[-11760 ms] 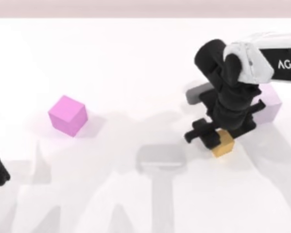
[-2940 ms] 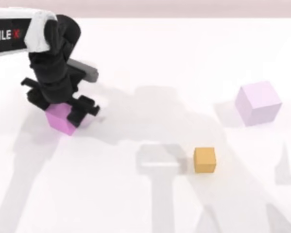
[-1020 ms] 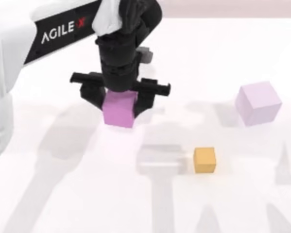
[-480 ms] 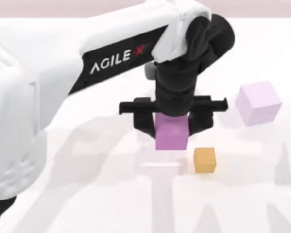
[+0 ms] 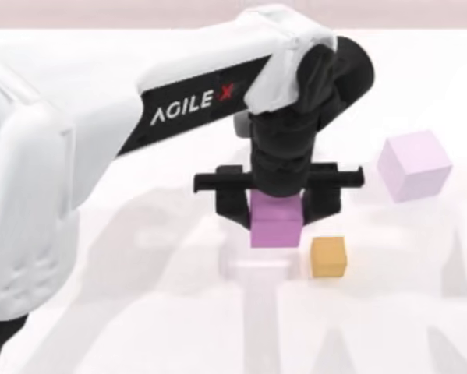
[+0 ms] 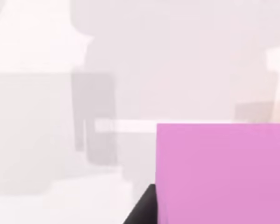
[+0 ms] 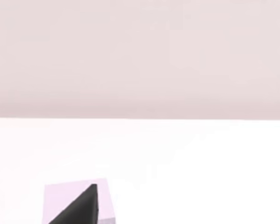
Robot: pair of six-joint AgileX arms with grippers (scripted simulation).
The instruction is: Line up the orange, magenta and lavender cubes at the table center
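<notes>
The left gripper [image 5: 276,209], clamped on the magenta cube [image 5: 276,222], is lowering it beside the orange cube [image 5: 328,257] at mid-table, nearing placement.

lavender cube [image 7: 67,198], behind dark fingertip [image 7: 81,207]

Only readable text: "AGILE X" in white caps w/ a red X, on the black panel of the left arm [image 5: 188,105] in the top view, running slightly uphill along the forearm toward the wrist. No other lettering, nos. or signs readable on the cubes or worktop; both wrist views show no text either.
</notes>
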